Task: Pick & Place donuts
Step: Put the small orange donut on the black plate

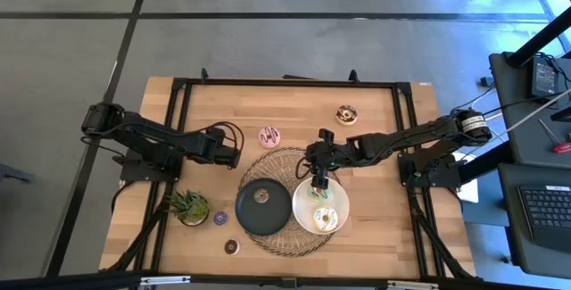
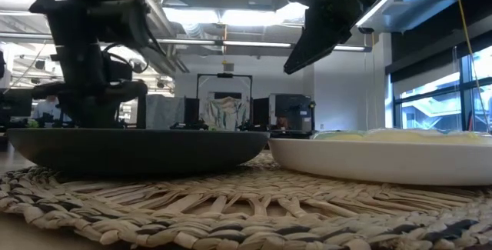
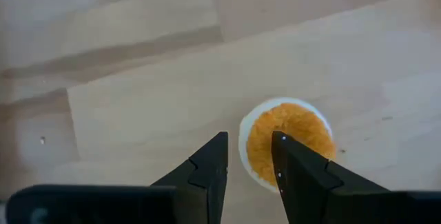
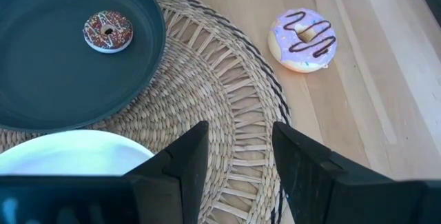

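Orange mini donut (image 3: 286,143) lies just beyond left pincer (image 3: 249,156).

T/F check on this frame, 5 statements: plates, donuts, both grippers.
1. A small sprinkled donut lies on the black plate. True.
2. The pink donut sits on the white plate. False: it lies on the bare table, beside the woven mat.
3. The right gripper is open and empty. True.
4. The left gripper is shut on the orange mini donut. False: it is open, with the donut just beyond its fingertips.
5. The potted plant stands on the mat. False: it stands on the table left of it.
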Controlling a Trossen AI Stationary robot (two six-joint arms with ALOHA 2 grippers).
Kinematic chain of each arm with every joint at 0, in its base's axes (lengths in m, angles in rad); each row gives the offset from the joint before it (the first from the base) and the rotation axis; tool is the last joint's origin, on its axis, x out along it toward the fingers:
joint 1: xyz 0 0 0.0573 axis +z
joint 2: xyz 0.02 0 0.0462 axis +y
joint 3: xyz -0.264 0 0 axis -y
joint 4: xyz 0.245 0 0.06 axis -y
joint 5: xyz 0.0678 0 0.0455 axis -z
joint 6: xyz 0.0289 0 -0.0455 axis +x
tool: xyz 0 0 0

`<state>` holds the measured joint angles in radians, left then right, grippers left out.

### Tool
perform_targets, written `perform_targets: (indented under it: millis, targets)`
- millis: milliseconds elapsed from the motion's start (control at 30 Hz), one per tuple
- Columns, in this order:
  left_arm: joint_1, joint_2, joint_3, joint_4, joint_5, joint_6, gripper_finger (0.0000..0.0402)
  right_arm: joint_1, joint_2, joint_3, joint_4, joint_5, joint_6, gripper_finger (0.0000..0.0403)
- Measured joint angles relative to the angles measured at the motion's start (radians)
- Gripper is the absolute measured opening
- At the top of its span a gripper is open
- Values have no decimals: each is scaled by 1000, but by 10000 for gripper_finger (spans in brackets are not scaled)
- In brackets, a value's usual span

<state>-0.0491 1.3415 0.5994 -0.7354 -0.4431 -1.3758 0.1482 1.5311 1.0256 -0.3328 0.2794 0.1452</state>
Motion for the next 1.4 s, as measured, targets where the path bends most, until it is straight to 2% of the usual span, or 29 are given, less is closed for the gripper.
perform_targets:
  millis: [933,1400]
  targets:
    - [-1,1,-13,63,26,1,102,0,0,0,-1,0,3,163]
    - [-1,74,-12,86,33,-5,78,0,0,0,-1,0,2,163]
